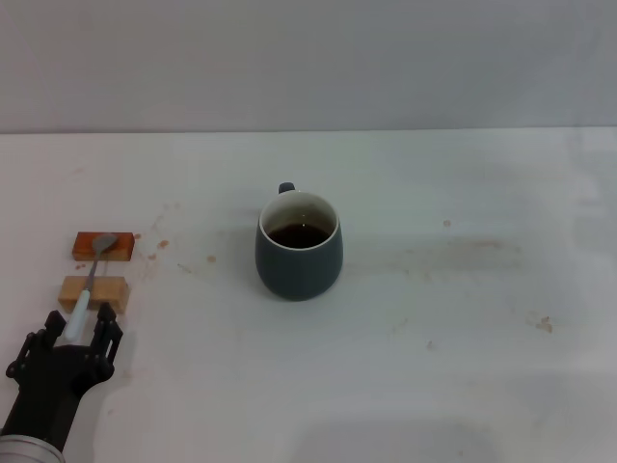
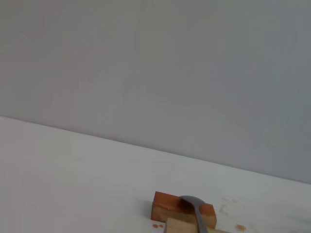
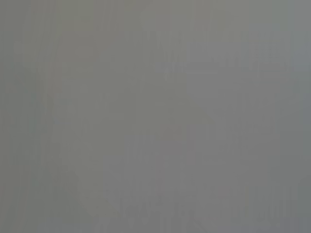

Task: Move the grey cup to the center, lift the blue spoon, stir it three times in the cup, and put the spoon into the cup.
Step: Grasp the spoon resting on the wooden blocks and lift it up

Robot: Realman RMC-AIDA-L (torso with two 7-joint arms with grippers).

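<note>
Place: we read this as a lab test bench.
Surface: we see a plain white table (image 1: 463,367), lightly stained.
Backdrop: we face a bare grey wall (image 1: 308,58).
Props: 2 small wooden blocks (image 1: 93,289).

Stained white table (image 1: 463,318) before a plain grey wall (image 1: 308,58).

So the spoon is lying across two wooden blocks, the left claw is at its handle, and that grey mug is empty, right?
Not quite: the head view shows dark liquid inside the grey cup. The rest holds: the blue spoon lies across two wooden blocks, with the left gripper at its handle.
</note>
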